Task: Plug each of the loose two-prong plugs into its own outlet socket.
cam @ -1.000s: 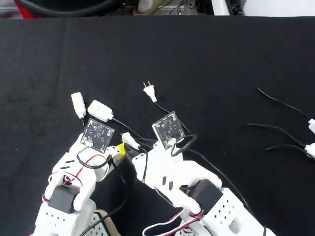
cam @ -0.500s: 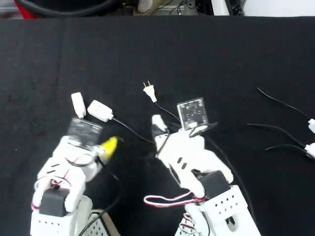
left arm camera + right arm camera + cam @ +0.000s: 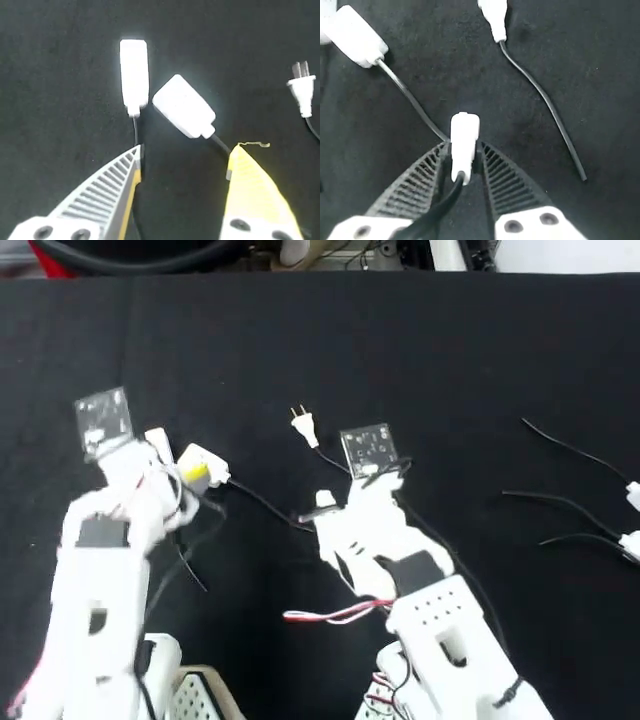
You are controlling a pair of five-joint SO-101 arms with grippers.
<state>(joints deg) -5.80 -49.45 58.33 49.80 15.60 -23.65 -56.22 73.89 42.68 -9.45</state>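
Two white outlet sockets lie side by side on the black mat, a narrow one (image 3: pixel 134 70) (image 3: pixel 157 445) and a wider one (image 3: pixel 184 106) (image 3: pixel 205 462) with a black cord. My left gripper (image 3: pixel 187 149) (image 3: pixel 172 475) hovers open just short of them, holding nothing. A loose two-prong plug (image 3: pixel 303 425) (image 3: pixel 301 90) lies farther right on its cord. My right gripper (image 3: pixel 464 150) (image 3: pixel 325 505) is shut on another white plug (image 3: pixel 464 137); its prongs are hidden and its cord trails back between the fingers.
More black cords with white plugs (image 3: pixel 632 495) (image 3: pixel 630 542) lie at the mat's right edge. A cord (image 3: pixel 260 505) runs from the wider socket toward my right arm. A white perforated base (image 3: pixel 190 695) sits at the near edge. The mat's far edge is bare.
My left arm swung away from the centre, out and left to the two sockets, with its gripper open. My right gripper carried its white plug to the right and farther out.
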